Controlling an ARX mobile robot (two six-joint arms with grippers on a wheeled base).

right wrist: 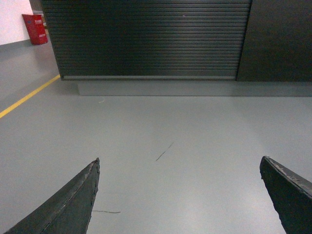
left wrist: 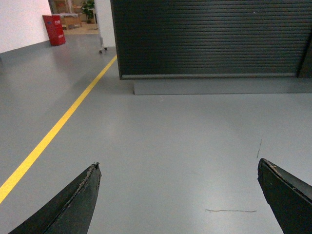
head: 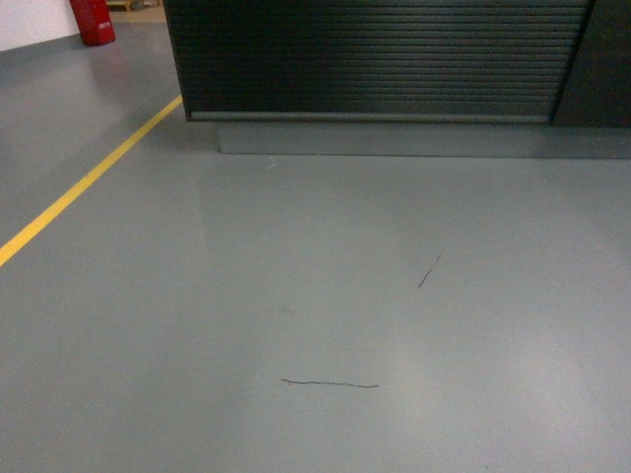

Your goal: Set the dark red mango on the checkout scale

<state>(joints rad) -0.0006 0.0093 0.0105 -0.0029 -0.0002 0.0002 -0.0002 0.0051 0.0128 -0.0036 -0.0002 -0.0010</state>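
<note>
Facing checkout (head: 380, 59) ribbed front, floor (head: 296, 296) between. Left gripper (left wrist: 179, 195) and right gripper (right wrist: 179, 192) both spread wide, empty. Mango, scale out of sight. Risk: base bumping counter plinth (head: 414, 138) on approach.

The floor (head: 296, 296) is smooth grey with a slight sheen. A yellow line (head: 84, 185) is painted on it, running diagonally at the left. Two thin dark scuff marks (head: 330, 383) lie on its surface, well apart. The checkout (head: 380, 59) stands on it, ribbed black front above a recessed grey plinth (head: 414, 138). A red object (head: 92, 22) stands at far left.
</note>
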